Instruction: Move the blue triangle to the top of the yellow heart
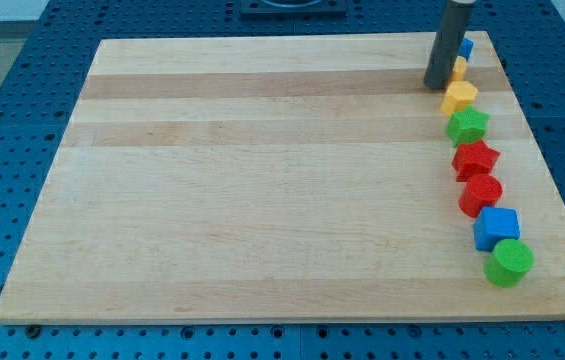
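Note:
A small blue block (466, 47), probably the blue triangle, lies near the view's top right and is partly hidden behind my rod. Just below it a yellow block (459, 68) is also partly hidden, so I cannot make out its shape. Below that lies a second yellow block (459, 97) with an angular outline. My tip (436, 87) rests on the board just left of the two yellow blocks, touching or nearly touching them.
A column of blocks runs down the board's right side: green star (468, 125), red star (475, 158), red round block (480, 193), blue cube (496, 228), green cylinder (509, 262). The wooden board (262, 180) lies on a blue perforated table.

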